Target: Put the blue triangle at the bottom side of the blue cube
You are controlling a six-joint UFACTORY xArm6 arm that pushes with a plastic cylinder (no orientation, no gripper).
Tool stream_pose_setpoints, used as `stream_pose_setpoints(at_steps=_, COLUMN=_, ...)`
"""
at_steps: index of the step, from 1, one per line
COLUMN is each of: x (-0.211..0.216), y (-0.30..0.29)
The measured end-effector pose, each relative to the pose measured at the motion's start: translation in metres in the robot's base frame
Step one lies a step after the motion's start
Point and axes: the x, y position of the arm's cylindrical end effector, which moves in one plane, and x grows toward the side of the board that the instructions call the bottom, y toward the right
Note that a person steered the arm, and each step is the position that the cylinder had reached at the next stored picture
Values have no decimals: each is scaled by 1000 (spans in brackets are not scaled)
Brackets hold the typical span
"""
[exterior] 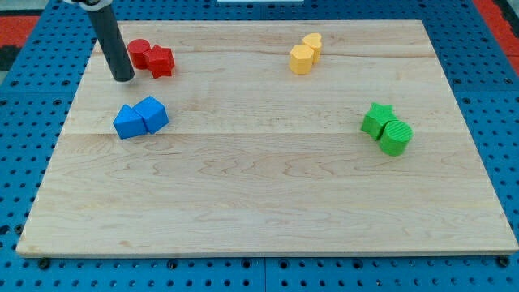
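1. The blue triangle [127, 122] lies on the wooden board [268, 203] at the view's left, touching the blue cube [152, 113]; the triangle sits at about 8 o'clock from the cube.
2. There is no claw on this arm, so nothing is spread, pressed together or pinched. It ends in a dark rod, and my tip [123, 79] rests on the board at about 11 o'clock from the blue pair, near them but touching neither.
3. Just at 2 o'clock from my tip are two red blocks, a red cylinder [139, 53] and a red star-like block [161, 61], touching each other.
4. Well apart, at the view's top, two yellow blocks [306, 53] stand pressed together; their shapes are hard to tell.
5. At the view's right, a green star [377, 118] touches a green cylinder [396, 136], the cylinder at 4 o'clock from the star.
6. Count: two blue, two red, two yellow, two green, eight blocks in all, in four pairs.
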Motion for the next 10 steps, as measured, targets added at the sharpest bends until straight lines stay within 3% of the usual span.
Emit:
stream_pose_setpoints(at_steps=1, x=43, y=35)
stream_pose_setpoints(at_steps=2, x=84, y=33)
stream_pose_setpoints(at_steps=3, x=86, y=18)
stream_pose_setpoints(at_steps=4, x=118, y=19)
stream_pose_setpoints(at_steps=6, x=133, y=-33)
stream_pose_setpoints(at_steps=7, x=161, y=-12)
stream_pose_setpoints(at_steps=8, x=161, y=42)
stream_pose_setpoints(at_steps=9, x=161, y=29)
stream_pose_setpoints(at_steps=10, x=132, y=21)
